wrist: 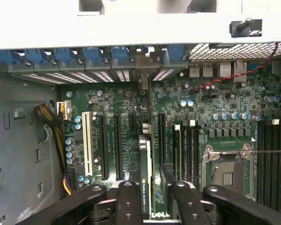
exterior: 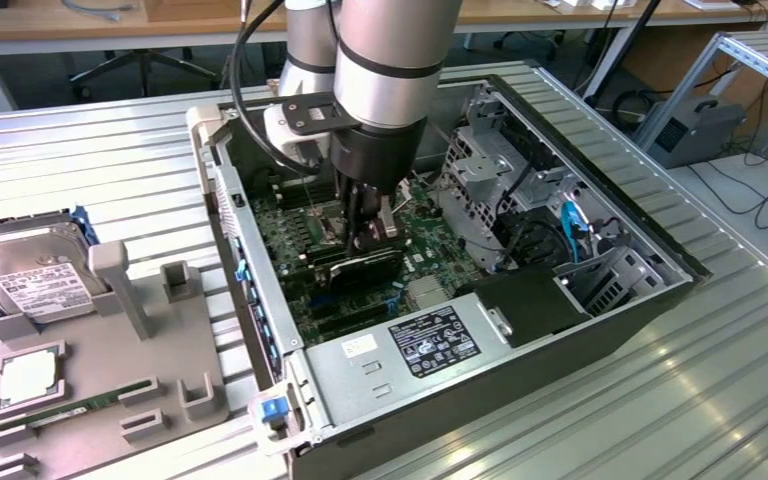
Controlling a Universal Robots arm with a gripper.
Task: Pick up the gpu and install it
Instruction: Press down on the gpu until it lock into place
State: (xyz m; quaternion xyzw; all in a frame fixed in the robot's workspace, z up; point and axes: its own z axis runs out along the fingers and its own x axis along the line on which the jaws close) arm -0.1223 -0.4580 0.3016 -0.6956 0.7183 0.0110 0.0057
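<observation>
**GPU on edge between the claw fingers, over the board**

From my wrist view, the nearest thing is the claw (wrist: 147,199), its black fingers (wrist: 127,201) standing on either side of the gpu (wrist: 145,178). The card sits on edge right in the gap, and the fingers are still open around its near end. I see it as a thin strip, its long axis running straight away from the claw toward the row of blue clips (wrist: 61,55) and vented slot covers at the case's back wall. Its far end points at that wall, and the bracket there (wrist: 143,63) looks to stand among the covers.

It stands over the green board (wrist: 225,108), between the black expansion slots on one side and the memory slots and bare CPU socket (wrist: 227,171) on the other.

In the exterior view, the claw (exterior: 364,235) reaches down inside the open case (exterior: 651,300), with the gpu (exterior: 357,265) below it. On the tabletop at that view's left lies a hard drive (exterior: 31,275) beside a grey fixture (exterior: 131,400).
</observation>
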